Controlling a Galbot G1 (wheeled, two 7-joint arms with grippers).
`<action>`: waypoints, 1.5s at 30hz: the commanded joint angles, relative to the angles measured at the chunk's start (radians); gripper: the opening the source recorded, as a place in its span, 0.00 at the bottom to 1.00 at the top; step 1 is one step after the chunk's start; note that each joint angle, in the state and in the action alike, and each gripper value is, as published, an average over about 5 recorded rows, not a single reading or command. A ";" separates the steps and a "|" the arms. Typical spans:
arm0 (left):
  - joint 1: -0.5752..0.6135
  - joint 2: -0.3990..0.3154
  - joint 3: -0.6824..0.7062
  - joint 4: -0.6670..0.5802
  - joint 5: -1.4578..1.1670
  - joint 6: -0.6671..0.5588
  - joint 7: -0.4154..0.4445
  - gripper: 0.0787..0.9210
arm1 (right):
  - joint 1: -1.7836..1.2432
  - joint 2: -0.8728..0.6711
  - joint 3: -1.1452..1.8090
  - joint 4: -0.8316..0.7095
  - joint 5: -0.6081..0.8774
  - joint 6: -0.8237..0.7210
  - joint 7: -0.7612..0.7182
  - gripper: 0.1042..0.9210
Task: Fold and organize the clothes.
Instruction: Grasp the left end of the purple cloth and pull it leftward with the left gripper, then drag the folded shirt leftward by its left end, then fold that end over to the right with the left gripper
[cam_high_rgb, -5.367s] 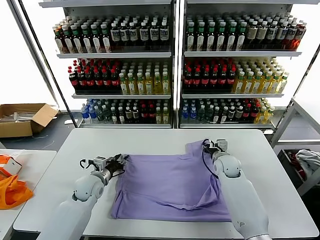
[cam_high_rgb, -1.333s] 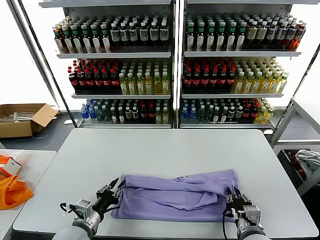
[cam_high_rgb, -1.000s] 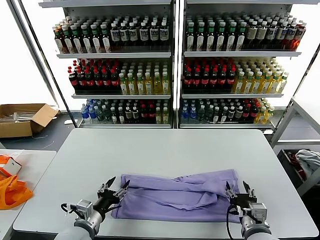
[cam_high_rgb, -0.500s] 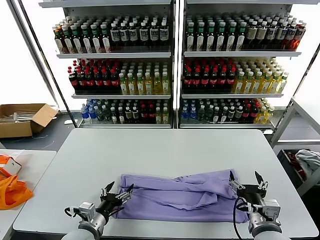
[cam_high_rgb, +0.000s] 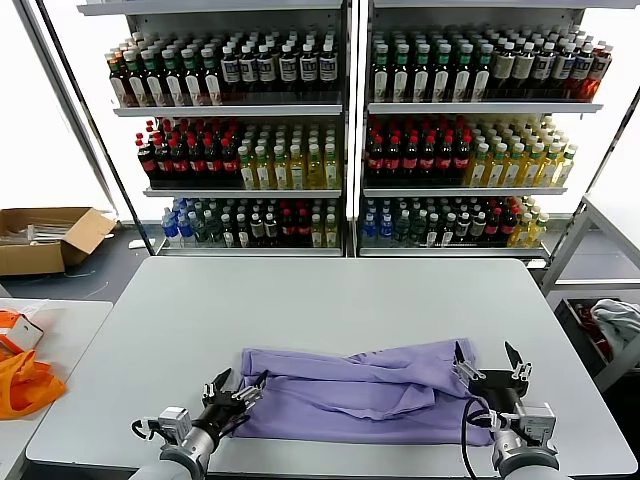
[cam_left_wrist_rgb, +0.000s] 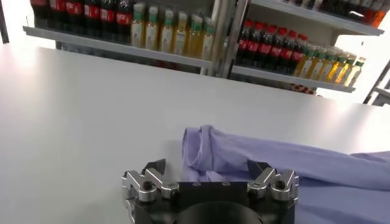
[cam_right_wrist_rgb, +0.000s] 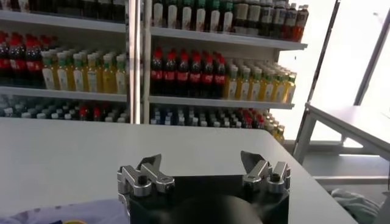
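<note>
The clothes, one lavender T-shirt (cam_high_rgb: 365, 393), lie folded into a long band across the near part of the white table (cam_high_rgb: 330, 300). My left gripper (cam_high_rgb: 240, 383) is open at the band's left end, its fingers spread on either side of the rolled edge (cam_left_wrist_rgb: 201, 146) without holding it. In its wrist view the left gripper (cam_left_wrist_rgb: 207, 167) has fabric (cam_left_wrist_rgb: 304, 176) just past its tips. My right gripper (cam_high_rgb: 485, 356) hovers open at the band's right end, well above the cloth. In its wrist view the right gripper (cam_right_wrist_rgb: 201, 159) holds nothing, and a corner of the shirt (cam_right_wrist_rgb: 55, 214) shows below it.
Shelves of bottles (cam_high_rgb: 340, 130) stand behind the table. An orange bag (cam_high_rgb: 25, 382) lies on a side table at left, with a cardboard box (cam_high_rgb: 45, 235) on the floor beyond. A grey-white cloth bundle (cam_high_rgb: 615, 322) sits low at right. The table's front edge is close to both grippers.
The shirt, spread flat earlier, now lies doubled into a band near the front. Both grippers have let go of its ends and opened; the right one rose and shifted right.
</note>
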 joint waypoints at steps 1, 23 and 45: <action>0.000 -0.003 0.002 0.007 -0.015 0.002 -0.002 0.77 | 0.001 0.000 -0.008 -0.001 -0.006 0.003 0.000 0.88; 0.019 -0.018 0.008 0.015 0.049 -0.046 0.060 0.04 | 0.008 -0.003 -0.015 -0.025 -0.018 0.006 -0.019 0.88; -0.057 0.274 -0.406 0.136 -0.133 -0.209 0.064 0.02 | 0.047 -0.012 -0.047 -0.045 -0.020 0.005 -0.024 0.88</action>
